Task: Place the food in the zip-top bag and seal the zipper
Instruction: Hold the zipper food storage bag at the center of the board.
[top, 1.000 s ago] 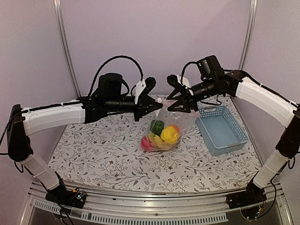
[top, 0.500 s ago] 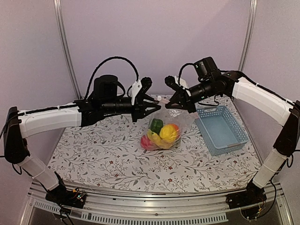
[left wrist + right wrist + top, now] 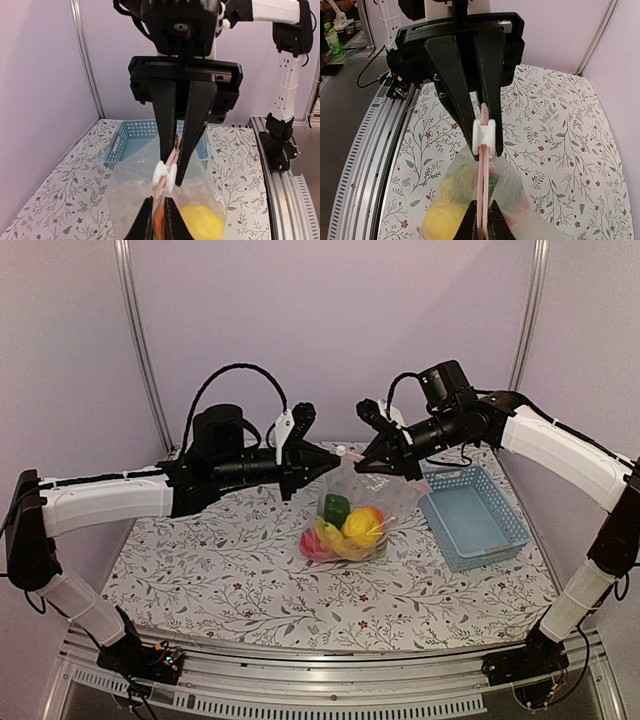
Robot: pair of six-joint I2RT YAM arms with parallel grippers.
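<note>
Left fingers (image 3: 143,225) and right fingers (image 3: 466,227) clamp the zip-top bag (image 3: 395,496)'s mouth; the food (image 3: 360,527) sits inside.

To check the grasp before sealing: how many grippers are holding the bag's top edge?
2. The left gripper pinches the zipper of the zip-top bag from the left, the right gripper from the right; the white slider sits between them.

The food (image 3: 345,525) is lying inside the zip-top bag (image 3: 385,495), which is resting on the bench (image 3: 200,570). The basket (image 3: 472,515) is sitting right of the bag, near it.
</note>
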